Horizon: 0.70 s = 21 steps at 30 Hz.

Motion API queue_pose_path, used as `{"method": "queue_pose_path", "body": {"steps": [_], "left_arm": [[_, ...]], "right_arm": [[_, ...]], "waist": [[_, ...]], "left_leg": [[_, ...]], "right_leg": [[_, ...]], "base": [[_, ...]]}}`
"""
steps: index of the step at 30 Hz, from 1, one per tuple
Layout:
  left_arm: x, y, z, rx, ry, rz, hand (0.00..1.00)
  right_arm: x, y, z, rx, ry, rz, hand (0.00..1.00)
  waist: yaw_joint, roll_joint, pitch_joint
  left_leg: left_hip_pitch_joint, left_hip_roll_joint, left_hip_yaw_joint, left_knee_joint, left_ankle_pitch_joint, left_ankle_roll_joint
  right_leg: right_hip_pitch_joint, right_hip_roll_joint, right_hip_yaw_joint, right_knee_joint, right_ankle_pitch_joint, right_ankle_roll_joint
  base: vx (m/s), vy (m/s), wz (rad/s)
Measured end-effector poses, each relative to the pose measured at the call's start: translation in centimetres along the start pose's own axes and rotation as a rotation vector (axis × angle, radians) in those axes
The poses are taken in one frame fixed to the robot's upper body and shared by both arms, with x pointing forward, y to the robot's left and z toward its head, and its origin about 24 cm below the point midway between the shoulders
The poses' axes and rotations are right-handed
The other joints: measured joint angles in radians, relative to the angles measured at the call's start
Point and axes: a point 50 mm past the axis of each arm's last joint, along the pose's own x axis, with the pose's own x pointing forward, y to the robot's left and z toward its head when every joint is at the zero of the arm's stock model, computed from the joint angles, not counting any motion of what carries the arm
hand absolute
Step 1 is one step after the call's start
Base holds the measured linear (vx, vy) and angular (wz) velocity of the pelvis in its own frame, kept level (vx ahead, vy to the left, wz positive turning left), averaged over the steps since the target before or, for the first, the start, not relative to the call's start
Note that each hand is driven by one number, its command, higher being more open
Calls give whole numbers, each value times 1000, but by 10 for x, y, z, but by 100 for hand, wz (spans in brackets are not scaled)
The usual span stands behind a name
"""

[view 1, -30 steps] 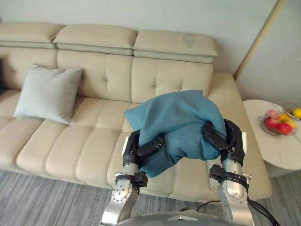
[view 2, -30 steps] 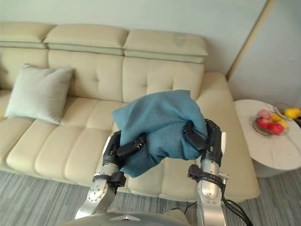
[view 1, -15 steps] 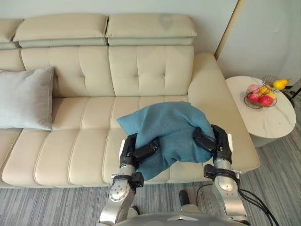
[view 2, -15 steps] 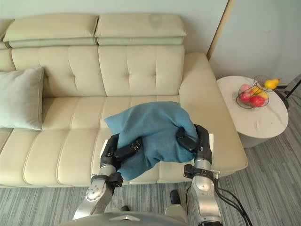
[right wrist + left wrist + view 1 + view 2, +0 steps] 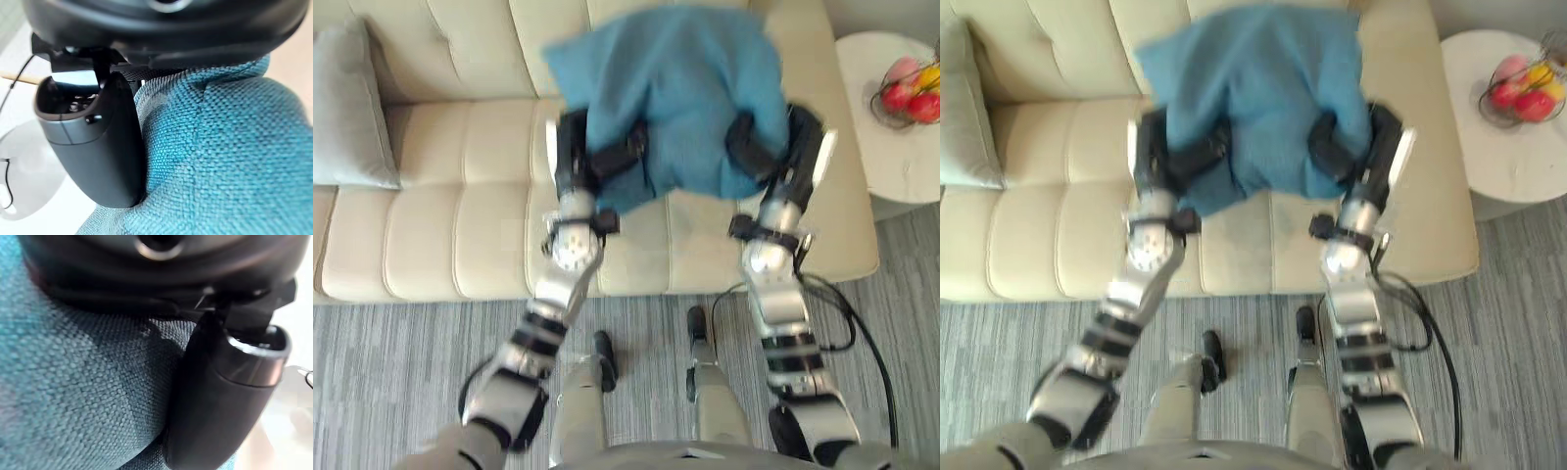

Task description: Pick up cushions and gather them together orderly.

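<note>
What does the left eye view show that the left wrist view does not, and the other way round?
The left eye view gives the whole scene: the beige sofa, a grey cushion at its left end, the round side table with a fruit bowl, and the right hand gripping the blue cushion. The left wrist view gives the close detail: the cushion's woven fabric, with the thumb of the left hand pressed into it. Both show the blue cushion in the left hand's grip.
</note>
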Motion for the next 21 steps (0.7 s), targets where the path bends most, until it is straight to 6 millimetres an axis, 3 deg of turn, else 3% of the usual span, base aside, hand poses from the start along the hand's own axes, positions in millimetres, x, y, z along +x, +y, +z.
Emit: {"method": "queue_pose_path", "body": {"steps": [1, 4, 8, 12, 21], "left_arm": [[24, -3, 20, 28, -69, 12, 100], [61, -7, 66, 58, -196, 40, 100], [93, 0, 93, 73, -220, 130, 100], [116, 11, 99, 94, -134, 201, 100], [118, 12, 67, 57, 46, 173, 100]], "right_arm": [[23, 10, 14, -9, -46, -19, 100], [66, 23, 48, -17, -129, -46, 100], [102, 36, 70, -8, -92, -53, 100], [116, 41, 61, 57, 76, 14, 100], [113, 50, 46, 114, 197, 109, 100]], "waist": [[-8, -1, 35], [-15, -2, 114], [-28, -2, 156], [-40, -2, 170], [-36, -14, 190]], "left_leg": [[-6, -6, -7, -20, 22, -2], [-27, -12, -21, -53, 58, -7], [-86, -8, -33, -59, 76, -10], [-124, -9, -53, -57, 77, -9], [-248, 16, -73, 13, 62, -15]], "right_leg": [[-5, -2, -7, -9, 13, -3], [-17, -3, -22, -41, 43, -9], [-65, 2, -32, -55, 63, -18], [-87, 1, -56, -56, 63, -18], [-171, 12, -83, -47, 68, -19]], "base": [[-42, -35, 18], [-33, -27, 18], [16, -9, 9], [67, 18, 14], [59, 20, 4]]}}
